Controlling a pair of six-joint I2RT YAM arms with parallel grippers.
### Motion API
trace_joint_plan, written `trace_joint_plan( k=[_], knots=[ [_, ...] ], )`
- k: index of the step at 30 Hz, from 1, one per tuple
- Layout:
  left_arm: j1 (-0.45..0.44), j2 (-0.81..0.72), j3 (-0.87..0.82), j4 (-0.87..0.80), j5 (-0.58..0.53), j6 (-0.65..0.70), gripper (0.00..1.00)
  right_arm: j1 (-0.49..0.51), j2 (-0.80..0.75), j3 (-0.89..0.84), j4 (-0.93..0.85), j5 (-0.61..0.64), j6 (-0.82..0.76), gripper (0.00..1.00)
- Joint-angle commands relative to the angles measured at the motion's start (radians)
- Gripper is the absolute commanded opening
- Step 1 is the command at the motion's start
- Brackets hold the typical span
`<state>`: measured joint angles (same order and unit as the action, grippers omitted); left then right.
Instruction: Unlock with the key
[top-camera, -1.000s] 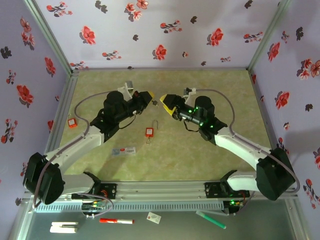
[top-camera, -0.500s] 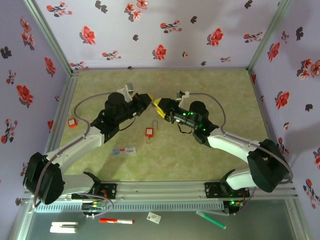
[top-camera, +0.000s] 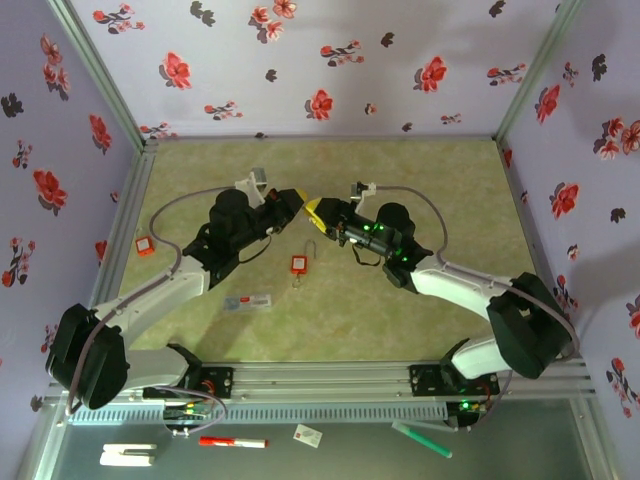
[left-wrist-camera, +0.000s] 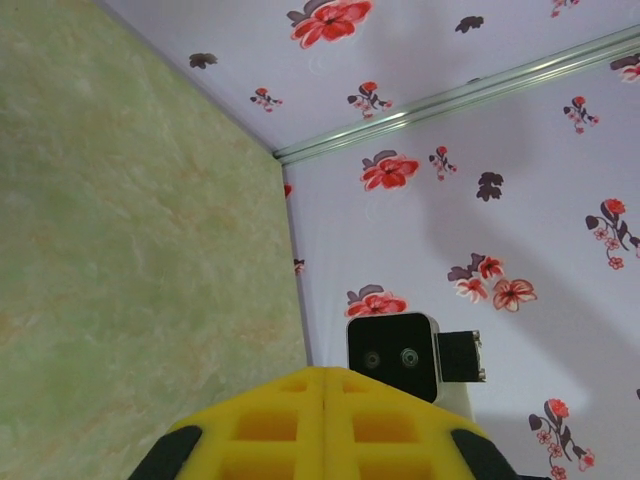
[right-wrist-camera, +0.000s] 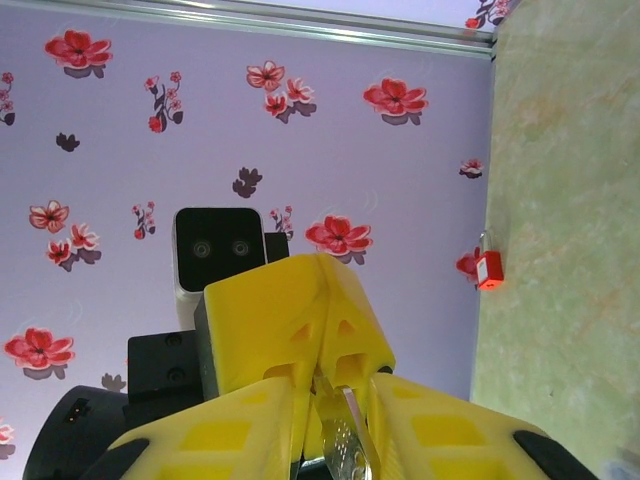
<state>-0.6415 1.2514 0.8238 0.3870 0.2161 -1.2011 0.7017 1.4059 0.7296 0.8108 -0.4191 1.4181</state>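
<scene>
**Desk:** What are the tools doing?

**Me:** My left gripper (top-camera: 299, 203) is pressed fully closed. From the right wrist I see the key (right-wrist-camera: 345, 440), thin and grey, sticking out of the seam at its tip, so I read it as pinched there. My right gripper (top-camera: 314, 211) meets it nose to nose over the table (top-camera: 450, 200), a little beyond the middle. Its fingers (right-wrist-camera: 240, 435) stand narrow on either side of the key. I cannot tell whether they press the metal.

**Desk:** And around them?

**Me:** The table top is mottled green and the walls (top-camera: 300, 60) are lilac with red flowers. A red padlock (top-camera: 298, 264) lies on my side of the grippers, shackle pointing away from me, touching neither. A second red padlock (top-camera: 145, 245) sits at the left edge by the wall.

**Desk:** What has changed from a second ago?

**Me:** The right arm has swung left, closing the gap to the left tips, and its jaws have narrowed. The left arm has hardly moved, and both padlocks lie where they were.
</scene>
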Motion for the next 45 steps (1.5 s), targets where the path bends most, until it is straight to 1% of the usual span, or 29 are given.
trace_joint_plan(
  k=[1, 5, 9, 15, 17, 24, 25, 26, 27, 29, 31, 33, 35, 38, 41, 45],
  knots=[
    [-0.007, -0.005, -0.014, 0.05, -0.015, -0.009, 0.0, 0.013, 0.013, -0.011, 0.086, -0.002, 0.021, 0.24],
    [-0.007, -0.001, -0.017, 0.065, -0.015, -0.015, 0.0, 0.018, 0.019, -0.013, 0.113, -0.007, 0.031, 0.22],
    [-0.009, 0.003, -0.021, 0.075, -0.015, -0.018, 0.0, 0.018, 0.023, -0.015, 0.123, -0.008, 0.035, 0.18],
    [-0.009, 0.005, -0.032, 0.092, -0.018, -0.024, 0.0, 0.017, 0.024, -0.016, 0.132, -0.011, 0.046, 0.06],
    [-0.009, 0.005, -0.035, 0.096, -0.02, -0.022, 0.0, 0.018, 0.025, -0.018, 0.139, -0.009, 0.051, 0.0],
    [-0.008, 0.005, -0.066, 0.11, -0.043, -0.024, 0.0, 0.018, 0.01, -0.008, 0.139, -0.027, 0.04, 0.0],
    [-0.008, 0.003, -0.072, 0.106, -0.051, -0.027, 0.06, 0.017, 0.001, -0.007, 0.124, -0.025, 0.035, 0.0],
    [-0.006, 0.0, -0.076, 0.103, -0.055, -0.028, 0.21, 0.018, -0.008, -0.007, 0.102, -0.024, 0.024, 0.0],
    [-0.002, -0.004, -0.077, 0.099, -0.055, -0.028, 0.32, 0.018, -0.019, -0.005, 0.08, -0.02, 0.012, 0.0],
    [0.016, -0.025, -0.07, 0.047, -0.057, -0.016, 0.63, 0.018, -0.05, -0.001, 0.005, -0.011, -0.028, 0.0],
    [0.048, -0.06, -0.038, -0.083, -0.062, 0.019, 0.81, 0.018, -0.098, 0.02, -0.138, 0.003, -0.096, 0.0],
    [0.088, -0.102, 0.016, -0.298, -0.082, 0.078, 0.93, 0.018, -0.158, 0.074, -0.4, 0.037, -0.211, 0.0],
    [0.141, -0.125, 0.095, -0.55, -0.094, 0.152, 0.96, 0.017, -0.212, 0.141, -0.675, 0.099, -0.34, 0.0],
    [0.221, -0.115, 0.204, -0.844, -0.117, 0.266, 0.96, 0.014, -0.269, 0.185, -0.86, 0.159, -0.435, 0.0],
    [0.288, -0.123, 0.238, -0.995, -0.163, 0.329, 0.97, 0.01, -0.299, 0.201, -0.947, 0.174, -0.47, 0.0],
    [0.369, -0.141, 0.248, -1.068, -0.185, 0.406, 0.97, 0.01, -0.319, 0.188, -0.993, 0.18, -0.481, 0.0]
  ],
)
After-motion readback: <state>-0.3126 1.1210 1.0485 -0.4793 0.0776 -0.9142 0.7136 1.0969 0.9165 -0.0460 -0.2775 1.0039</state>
